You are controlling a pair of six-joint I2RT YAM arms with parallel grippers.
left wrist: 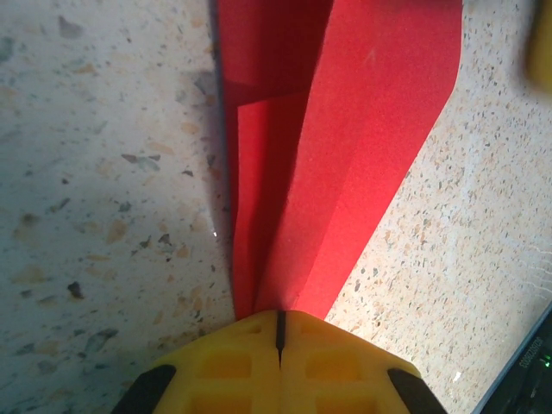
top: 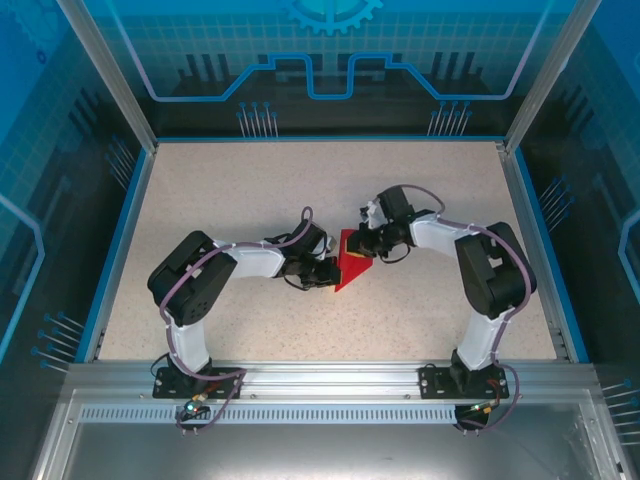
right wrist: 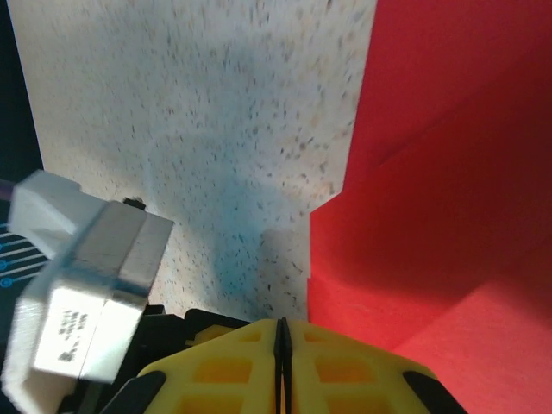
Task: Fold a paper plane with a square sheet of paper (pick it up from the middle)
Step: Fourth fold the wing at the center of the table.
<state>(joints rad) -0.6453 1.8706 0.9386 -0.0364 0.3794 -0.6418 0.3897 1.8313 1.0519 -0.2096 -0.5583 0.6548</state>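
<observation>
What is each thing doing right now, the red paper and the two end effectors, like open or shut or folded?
red paper: partly folded, with flaps layered over each other, sitting between the two end effectors.
left end effector: shut, pinching the paper's narrow end.
right end effector: shut, right at the paper's edge; I cannot tell whether it grips the paper.

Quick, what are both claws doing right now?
Left claw: closed, holding the paper.
Right claw: closed, beside the paper; grip unclear.
</observation>
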